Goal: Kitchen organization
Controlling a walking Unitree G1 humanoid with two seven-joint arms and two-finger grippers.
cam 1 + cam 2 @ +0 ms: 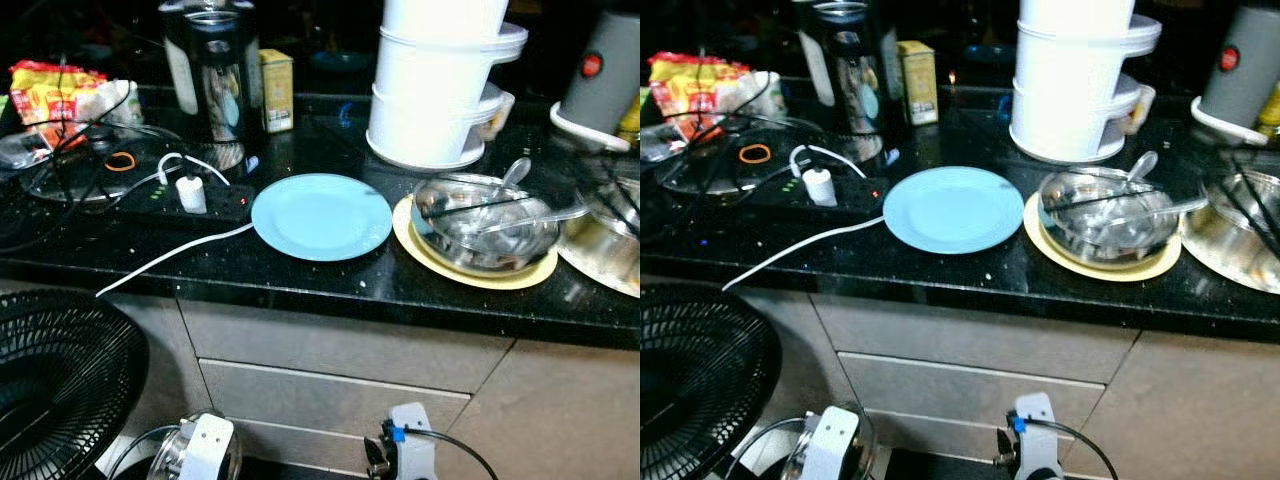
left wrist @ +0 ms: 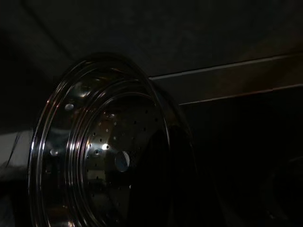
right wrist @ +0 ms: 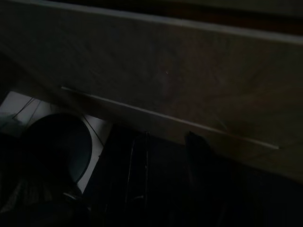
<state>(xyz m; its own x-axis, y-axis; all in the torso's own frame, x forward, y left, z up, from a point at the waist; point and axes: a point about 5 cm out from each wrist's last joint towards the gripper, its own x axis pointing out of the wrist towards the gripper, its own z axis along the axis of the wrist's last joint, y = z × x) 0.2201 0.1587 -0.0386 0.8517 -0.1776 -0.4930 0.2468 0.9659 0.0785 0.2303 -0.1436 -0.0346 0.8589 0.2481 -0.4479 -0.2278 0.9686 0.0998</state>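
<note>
Down low by the drawers (image 1: 340, 370), the left gripper (image 2: 156, 189) is clamped on a shiny perforated steel plate (image 2: 94, 151). Right gripper (image 3: 165, 189) hangs idle beside it, can't tell if its fingers are apart. Up on the black counter (image 1: 300, 280), a blue plate (image 1: 321, 216) sits just beside a steel bowl (image 1: 485, 235) with spoons.

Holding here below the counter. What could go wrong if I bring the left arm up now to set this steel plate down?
The perforated steel plate in the left gripper may strike the counter edge rising. The white cable hangs over that edge and might snag, dragging the power strip. The blue plate lies near the front and could be knocked off.
</note>
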